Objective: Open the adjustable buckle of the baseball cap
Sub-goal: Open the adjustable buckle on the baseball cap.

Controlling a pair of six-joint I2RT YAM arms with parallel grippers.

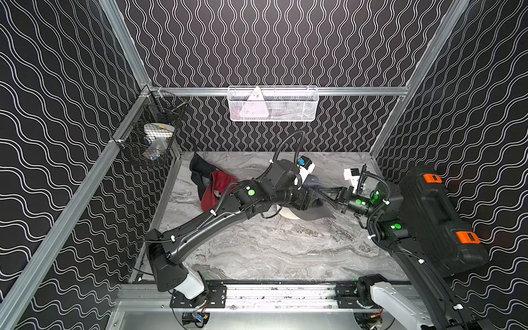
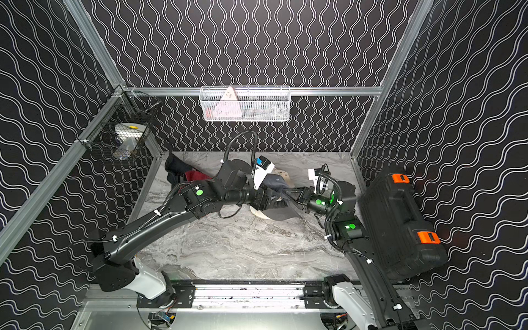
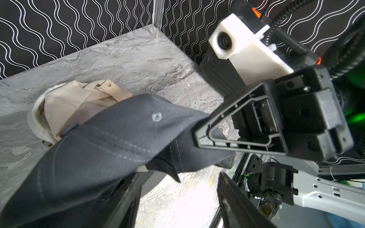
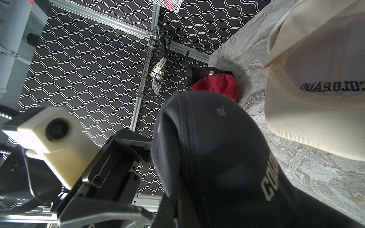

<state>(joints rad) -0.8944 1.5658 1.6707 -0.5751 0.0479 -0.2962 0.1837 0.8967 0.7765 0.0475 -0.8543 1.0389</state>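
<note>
- Plainly, in both top views: finds the dark cap point(image 1: 311, 183) point(image 2: 275, 183) lifted off the worktop point(image 1: 257, 248), near its middle where both arms meet, just over a cream cap point(image 1: 288, 215).
- Shows the right pincer point(image 1: 321, 191) shut tight on that dark cloth.
- In the left wrist view: confirms the right pincer point(image 3: 197, 134) pinching a fold of the crown; shows the left pincer point(image 3: 178, 177) with jaws standing apart, cloth draped over one finger, nothing clamped.
- Suggests a light, soft, floppy thing, stiff only in the brim; calls for a hold on the rear strap beside the buckle, not made out in any view.
- In the right wrist view: reads "COLORADO" stitched upside down on the cream cap point(image 4: 316, 79); catches pale letters starting "CO" on the dark cap point(image 4: 207, 148); glimpses a red cap point(image 4: 217, 83) beyond.
</note>
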